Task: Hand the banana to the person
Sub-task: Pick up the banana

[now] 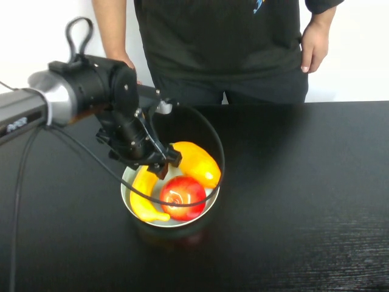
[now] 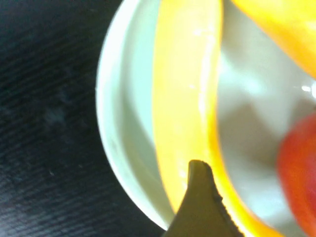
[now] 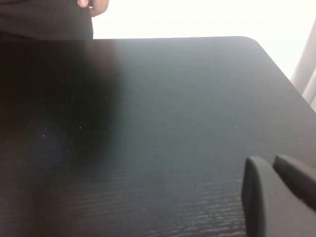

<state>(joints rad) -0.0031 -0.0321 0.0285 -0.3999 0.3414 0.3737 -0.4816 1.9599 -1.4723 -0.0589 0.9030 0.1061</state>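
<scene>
The banana (image 1: 144,198) lies along the left side of a pale bowl (image 1: 125,190), beside a red apple (image 1: 182,196) and an orange-yellow mango-like fruit (image 1: 196,163). My left gripper (image 1: 159,165) reaches down into the bowl over the banana's far end and looks open and empty. In the left wrist view one dark finger (image 2: 200,197) overlaps the banana (image 2: 185,89); the other finger is out of frame. The person (image 1: 219,42) stands behind the table with both hands down. My right gripper (image 3: 270,160) is shut and empty, low over bare table, and is out of the high view.
A black cable (image 1: 217,152) from the left arm loops over the bowl's far and right rim. The black table (image 1: 304,182) stretches to the right of the bowl. The person's hand (image 3: 94,6) shows past the table's far edge in the right wrist view.
</scene>
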